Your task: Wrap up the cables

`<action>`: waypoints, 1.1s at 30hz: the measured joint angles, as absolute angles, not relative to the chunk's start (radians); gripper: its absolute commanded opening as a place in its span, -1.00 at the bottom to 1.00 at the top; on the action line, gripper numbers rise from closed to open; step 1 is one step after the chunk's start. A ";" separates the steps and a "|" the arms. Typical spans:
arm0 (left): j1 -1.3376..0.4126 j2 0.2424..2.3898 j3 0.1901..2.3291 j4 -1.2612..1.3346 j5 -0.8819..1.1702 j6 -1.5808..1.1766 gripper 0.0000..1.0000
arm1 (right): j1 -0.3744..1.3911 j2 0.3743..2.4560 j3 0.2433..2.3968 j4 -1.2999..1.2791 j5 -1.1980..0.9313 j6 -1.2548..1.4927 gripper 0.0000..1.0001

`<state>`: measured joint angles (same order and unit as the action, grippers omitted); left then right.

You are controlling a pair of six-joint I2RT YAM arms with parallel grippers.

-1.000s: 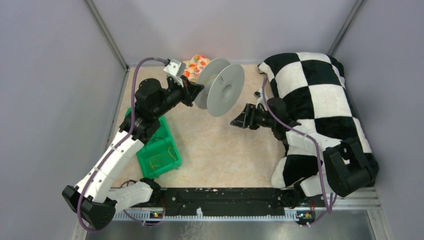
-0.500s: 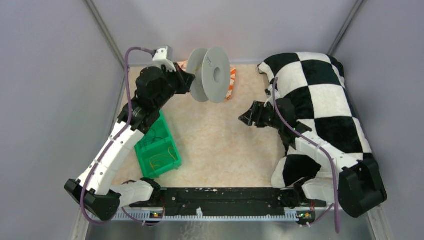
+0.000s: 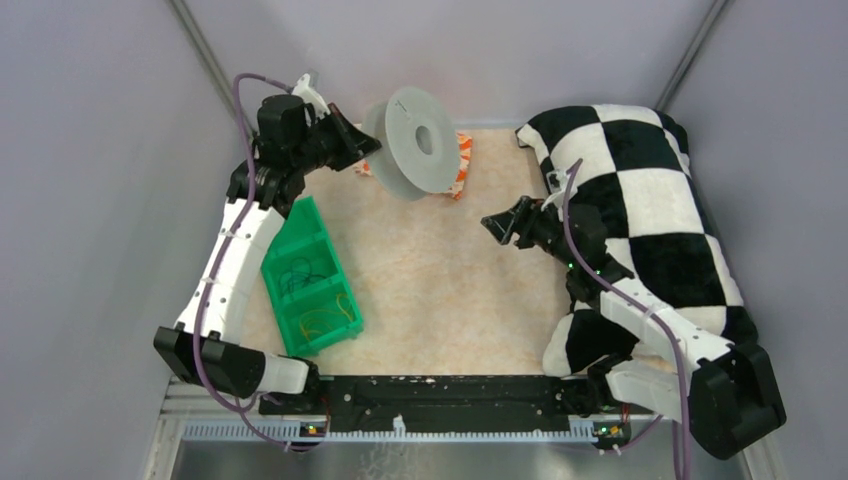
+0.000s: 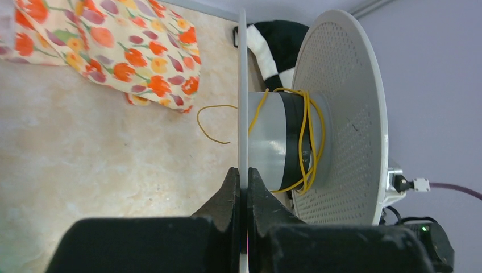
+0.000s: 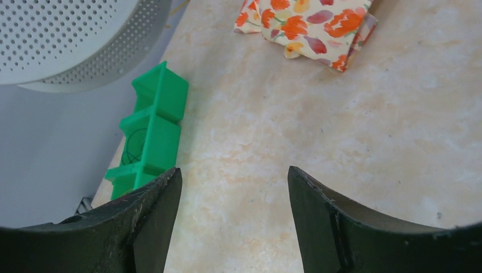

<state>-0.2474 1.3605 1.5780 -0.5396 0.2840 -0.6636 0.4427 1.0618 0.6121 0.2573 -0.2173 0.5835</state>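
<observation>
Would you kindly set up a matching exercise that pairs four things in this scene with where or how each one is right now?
Things:
1. grey spool
2. yellow cable
3. green bin
4. right gripper

States:
a. wound round the hub, with a loose end curling past the flange
b. open, holding nothing
c. pinched by one flange in the left gripper
d. standing on the table beside the left arm

Pairs: 1-c, 2-a, 3-d, 4-b
</observation>
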 measured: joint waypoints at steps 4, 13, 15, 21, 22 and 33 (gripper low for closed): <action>-0.236 1.374 1.596 -0.553 0.371 -0.670 -1.00 | 0.443 1.098 0.596 0.381 -0.243 0.643 0.38; -0.168 1.376 1.688 -0.554 0.545 -0.691 -1.00 | 0.442 1.190 0.596 0.657 -0.262 0.734 0.36; -0.145 1.392 1.721 -0.553 0.610 -0.706 -1.00 | 0.440 1.190 0.596 0.706 -0.256 0.729 0.36; -0.090 1.455 1.778 -0.504 0.819 -0.765 -1.00 | 0.364 1.208 0.596 0.830 -0.300 0.744 0.34; -0.084 1.467 1.778 -0.489 0.857 -0.784 -1.00 | 0.344 1.220 0.596 0.855 -0.319 0.756 0.33; -0.072 1.489 1.728 -0.281 1.030 -0.948 -1.00 | 0.266 1.453 0.678 1.174 -0.548 0.894 0.14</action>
